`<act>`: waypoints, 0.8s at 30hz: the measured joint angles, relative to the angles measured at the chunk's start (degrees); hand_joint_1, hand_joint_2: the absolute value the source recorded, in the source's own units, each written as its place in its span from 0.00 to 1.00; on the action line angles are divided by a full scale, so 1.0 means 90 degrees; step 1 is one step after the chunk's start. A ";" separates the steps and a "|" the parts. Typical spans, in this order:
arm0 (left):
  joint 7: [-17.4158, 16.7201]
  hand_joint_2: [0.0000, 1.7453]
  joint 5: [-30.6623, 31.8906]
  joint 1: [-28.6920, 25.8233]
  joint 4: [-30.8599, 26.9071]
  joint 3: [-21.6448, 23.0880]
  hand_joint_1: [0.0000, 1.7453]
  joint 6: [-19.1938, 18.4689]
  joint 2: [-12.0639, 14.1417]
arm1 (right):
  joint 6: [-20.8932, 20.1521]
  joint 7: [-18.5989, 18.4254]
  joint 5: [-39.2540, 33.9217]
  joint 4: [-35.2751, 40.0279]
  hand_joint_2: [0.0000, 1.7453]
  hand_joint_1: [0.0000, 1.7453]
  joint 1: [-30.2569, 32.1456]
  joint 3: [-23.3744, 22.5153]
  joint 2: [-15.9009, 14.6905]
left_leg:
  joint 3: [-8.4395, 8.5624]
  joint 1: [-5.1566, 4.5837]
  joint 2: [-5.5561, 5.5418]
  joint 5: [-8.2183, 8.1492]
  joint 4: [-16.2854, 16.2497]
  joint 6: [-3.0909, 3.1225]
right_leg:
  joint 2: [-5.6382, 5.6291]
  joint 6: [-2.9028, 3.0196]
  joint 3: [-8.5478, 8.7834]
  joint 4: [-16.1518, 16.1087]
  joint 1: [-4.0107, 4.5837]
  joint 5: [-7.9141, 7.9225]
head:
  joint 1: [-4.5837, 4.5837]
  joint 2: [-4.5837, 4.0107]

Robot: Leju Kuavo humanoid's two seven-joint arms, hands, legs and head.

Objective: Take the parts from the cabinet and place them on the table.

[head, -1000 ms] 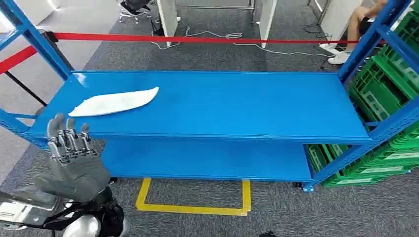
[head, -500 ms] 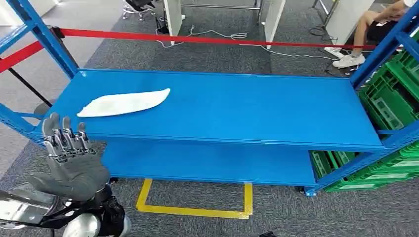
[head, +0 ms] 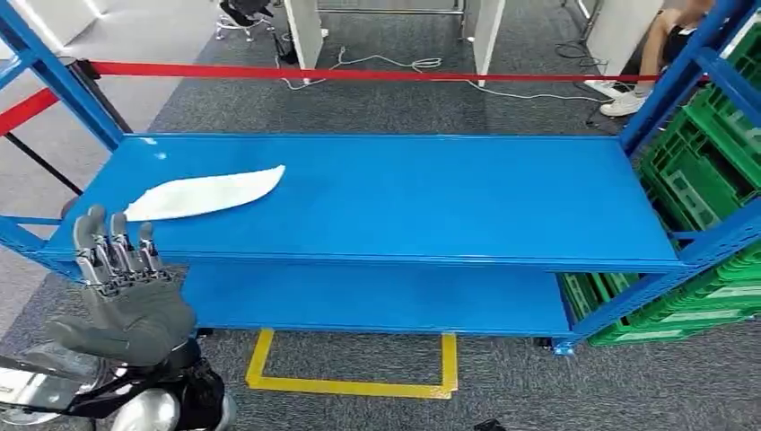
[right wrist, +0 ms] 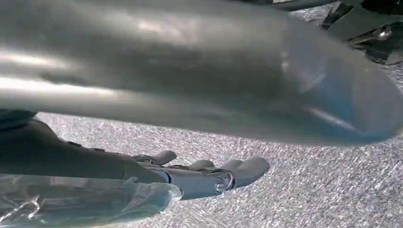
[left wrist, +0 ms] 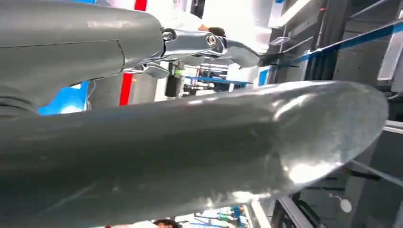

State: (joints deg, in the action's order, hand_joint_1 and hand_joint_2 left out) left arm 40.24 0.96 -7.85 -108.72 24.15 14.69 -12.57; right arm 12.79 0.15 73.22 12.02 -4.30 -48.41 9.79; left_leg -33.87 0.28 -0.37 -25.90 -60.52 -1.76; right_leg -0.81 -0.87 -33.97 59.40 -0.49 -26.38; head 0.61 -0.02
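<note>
Left hand (head: 121,292), fingers spread and empty, raised just short of the blue metal shelf's (head: 404,197) front edge; flat white plastic-wrapped part (head: 205,192) lies just beyond. Risk: fingers striking the edge, or the slippery flat wrap escaping

Your head view looks forward and down from high onto the blue shelf (head: 386,193) and grey carpet (head: 377,103); each wrist view sits close behind its own hand, the right one facing carpet.
</note>
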 joint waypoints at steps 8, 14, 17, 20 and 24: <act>0.0000 0.00 -0.0097 -0.0024 -0.0046 -0.0046 0.00 -0.0177 -0.0051 | 0.0000 0.0012 0.0005 0.0000 0.00 0.00 -0.0025 -0.0005 0.0000 | 0.0488 0.0014 0.0001 -0.0150 0.0471 0.0256 | 0.0041 -0.0277 -0.0188 0.0765 0.0026 -0.0507 | 0.0056 0.0000; 0.0000 0.00 -0.0083 -0.0051 -0.0046 -0.0104 0.00 -0.0226 -0.0083 | 0.0002 0.0010 0.0007 0.0000 0.00 0.00 0.0024 -0.0015 0.0000 | 0.0840 0.0032 -0.0044 -0.0484 0.0470 0.0205 | 0.0042 -0.0310 -0.0710 0.0686 -0.0001 0.0036 | 0.0063 0.0000; 0.0000 0.00 -0.0063 -0.0055 -0.0041 -0.0126 0.00 -0.0223 -0.0090 | 0.0002 0.0010 0.0010 -0.0012 0.00 0.00 0.0030 -0.0029 0.0002 | 0.0968 0.0007 -0.0049 -0.0678 0.0435 0.0084 | 0.0061 -0.0142 -0.0563 0.0157 0.0028 0.0308 | 0.0073 0.0000; 0.0000 0.00 -0.0041 -0.0055 -0.0041 -0.0146 0.00 -0.0218 -0.0090 | 0.0007 0.0002 0.0012 -0.0010 0.00 0.00 0.0026 -0.0041 0.0000 | 0.1013 0.0014 -0.0040 -0.0714 0.0466 0.0001 | 0.0039 -0.0037 -0.0519 0.0195 0.0036 0.0405 | 0.0073 0.0000; 0.0000 0.00 -0.0029 -0.0053 -0.0041 -0.0172 0.00 -0.0194 -0.0087 | 0.0012 0.0002 0.0012 -0.0010 0.00 0.00 -0.0014 -0.0051 0.0000 | 0.0098 0.0018 -0.0017 -0.1106 -0.0959 -0.0117 | 0.0041 0.0067 -0.0407 0.0104 0.0001 0.0330 | 0.0053 0.0000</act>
State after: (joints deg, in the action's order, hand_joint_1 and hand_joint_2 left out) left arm 40.24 0.70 -8.33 -109.09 22.60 12.94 -13.35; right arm 12.90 0.17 73.33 11.93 -4.42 -48.87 9.79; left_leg -32.99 0.44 -0.52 -35.86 -69.15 -2.81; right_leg -0.44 -0.26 -37.64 60.33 -0.48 -23.40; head 1.09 -0.02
